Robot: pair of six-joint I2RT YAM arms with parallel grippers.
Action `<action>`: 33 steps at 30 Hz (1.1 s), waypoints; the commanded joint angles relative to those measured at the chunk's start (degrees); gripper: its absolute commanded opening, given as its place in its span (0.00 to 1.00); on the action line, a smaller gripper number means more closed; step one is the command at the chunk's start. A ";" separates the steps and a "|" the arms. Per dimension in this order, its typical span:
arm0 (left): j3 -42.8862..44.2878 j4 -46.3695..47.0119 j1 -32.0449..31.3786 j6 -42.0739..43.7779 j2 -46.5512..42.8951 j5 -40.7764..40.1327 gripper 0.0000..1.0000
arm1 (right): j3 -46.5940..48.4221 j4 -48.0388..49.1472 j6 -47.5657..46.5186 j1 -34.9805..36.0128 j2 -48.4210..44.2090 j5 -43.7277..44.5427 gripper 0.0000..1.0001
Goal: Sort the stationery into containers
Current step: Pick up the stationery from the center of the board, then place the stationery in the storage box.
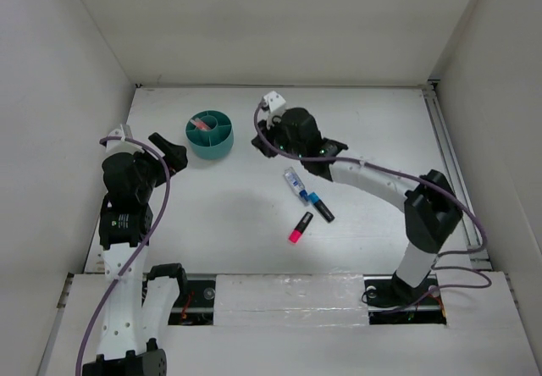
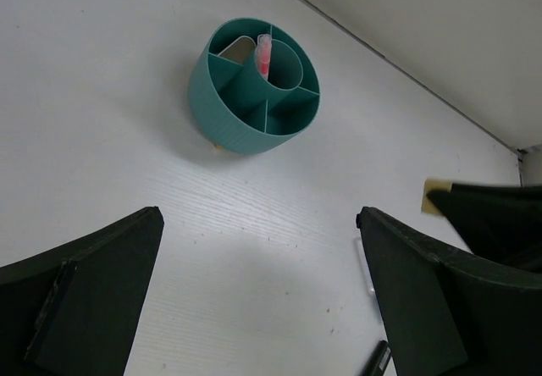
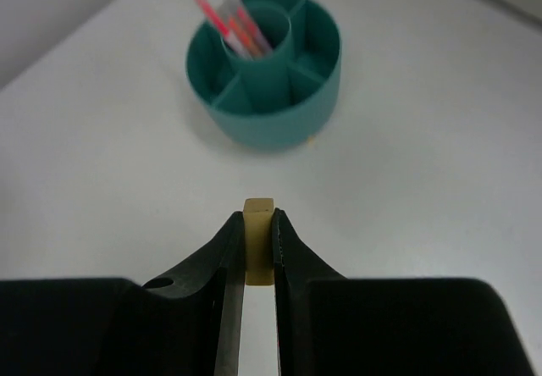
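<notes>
The right hand point(image 3: 257, 222) is clenched on the tan piece point(image 3: 258, 253), pinched at its fingertips, likely for a clean drop. The teal tub point(image 3: 279, 126) stands on the tabletop ahead of it, still apart. The left hand point(image 2: 258, 223) hangs released and empty, probably giving room.

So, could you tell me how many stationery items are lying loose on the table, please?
3, all right of the teal tub: the clear-blue tube farthest back, the blue-black marker beside it, and the pink highlighter nearest the front. Others may be hidden.
</notes>
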 commanded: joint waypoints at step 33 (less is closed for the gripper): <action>-0.55 3.03 -0.13 1.27 -0.18 3.99 1.00 | 53.01 22.88 15.66 -10.07 47.27 -29.58 0.00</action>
